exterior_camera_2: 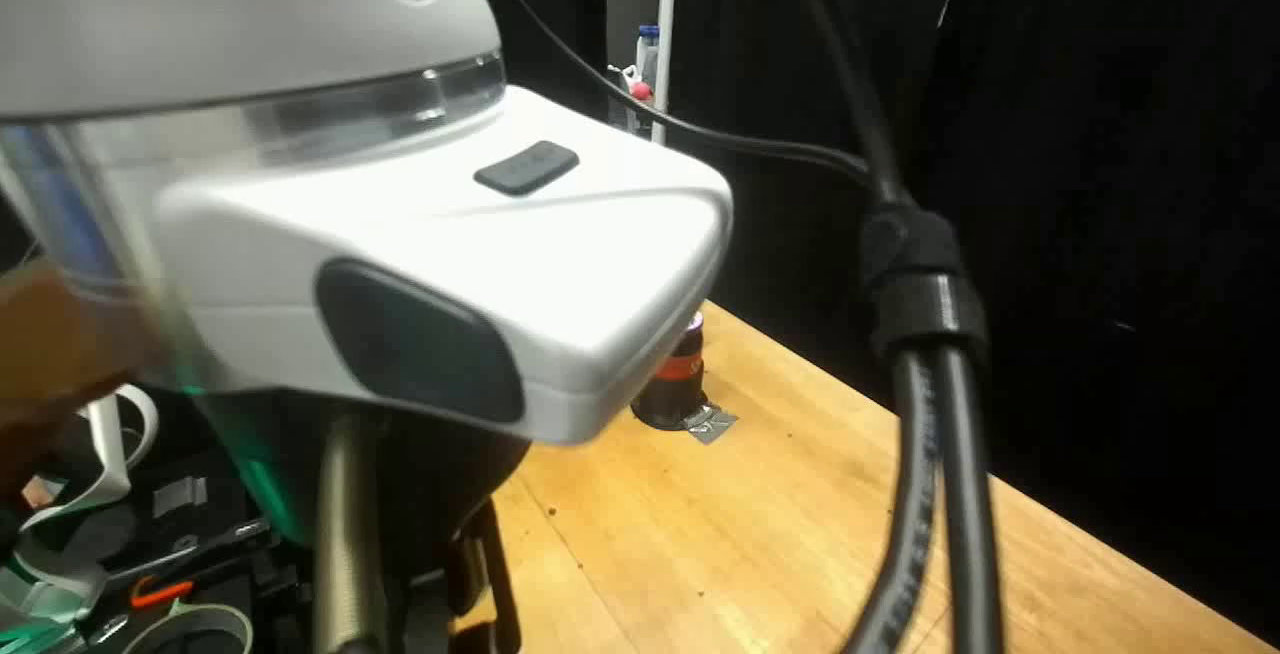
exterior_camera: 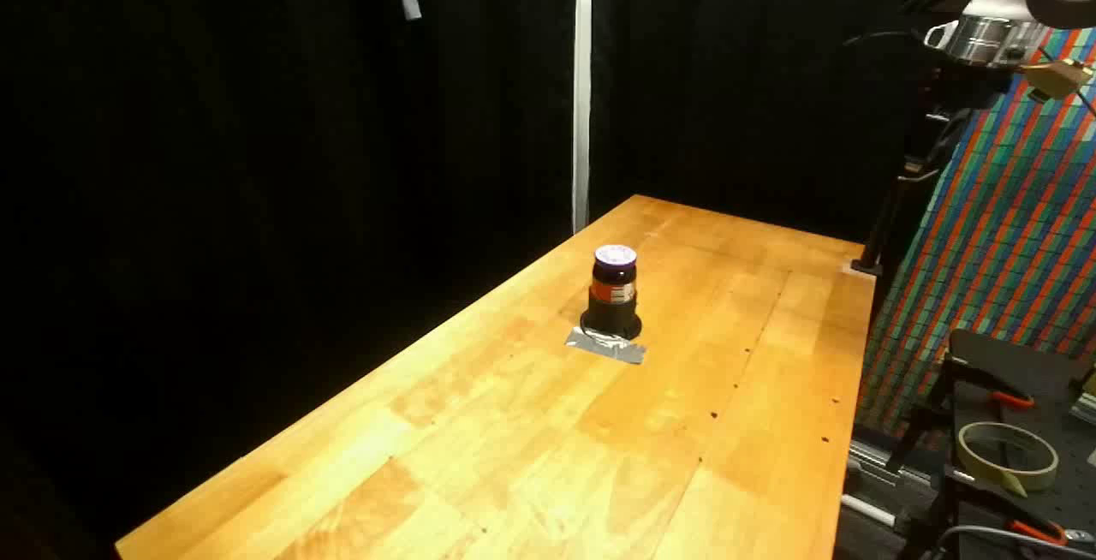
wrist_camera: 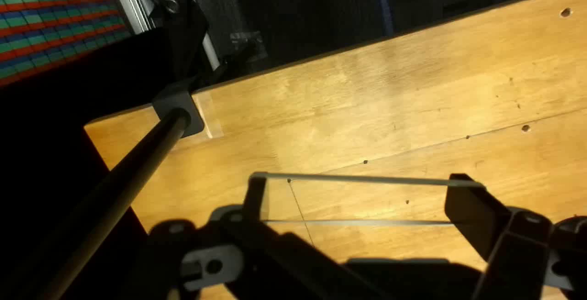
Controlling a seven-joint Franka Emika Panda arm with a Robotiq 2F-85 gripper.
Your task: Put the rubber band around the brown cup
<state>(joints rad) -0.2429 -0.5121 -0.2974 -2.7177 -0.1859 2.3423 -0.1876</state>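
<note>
The brown cup point(exterior_camera: 613, 307) stands upright on the wooden table in an exterior view, dark with an orange-red stripe and a pale top. It also shows in an exterior view point(exterior_camera_2: 672, 390), partly hidden behind the white arm. It is out of the wrist view. My gripper point(wrist_camera: 360, 201) is open, its two black fingers spread wide. A pale rubber band point(wrist_camera: 357, 179) is stretched around both fingers, with two strands crossing the gap. The gripper point(exterior_camera: 923, 168) is raised near the table's far right corner, well apart from the cup. The arm hides most of it in an exterior view.
A strip of silver tape point(exterior_camera: 610, 346) lies at the cup's base. A black pole point(wrist_camera: 137, 171) is clamped at the table corner point(wrist_camera: 98, 123), close to the gripper. A side surface with a tape roll point(exterior_camera: 1008, 455) and tools stands beside the table. Black cables point(exterior_camera_2: 925, 414) hang by the arm.
</note>
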